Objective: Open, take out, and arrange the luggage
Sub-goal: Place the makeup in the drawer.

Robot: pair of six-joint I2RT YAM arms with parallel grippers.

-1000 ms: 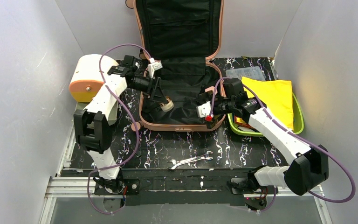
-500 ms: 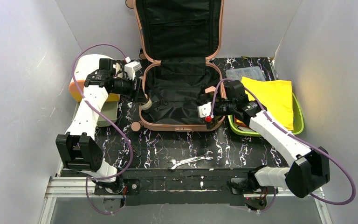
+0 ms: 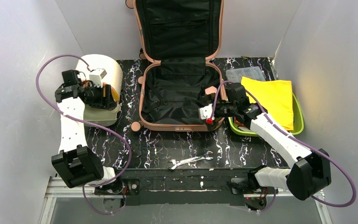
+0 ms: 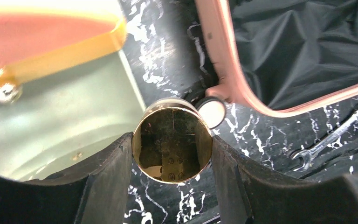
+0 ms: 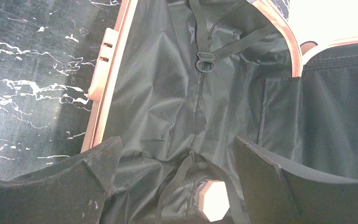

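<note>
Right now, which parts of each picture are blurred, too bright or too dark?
Left wrist view: the drum-shaped box is overexposed and blurred, the gripped round container sharp. Right wrist view: the top right corner is washed out white, the luggage lining is dim. Top external view: sharp, evenly lit, a yellow tint on the right wall near the yellow cloth.

We lose the luggage [image 3: 179, 70] lid's top at the overhead view's edge, the tray [image 3: 299, 120] lies mostly under a yellow cloth [image 3: 270, 100], and we cannot name the pale hexagon [image 5: 212, 199] in the lining [image 5: 168, 102] or the dark-ended cylinder [image 4: 172, 161] in the left gripper [image 4: 171, 144].
</note>
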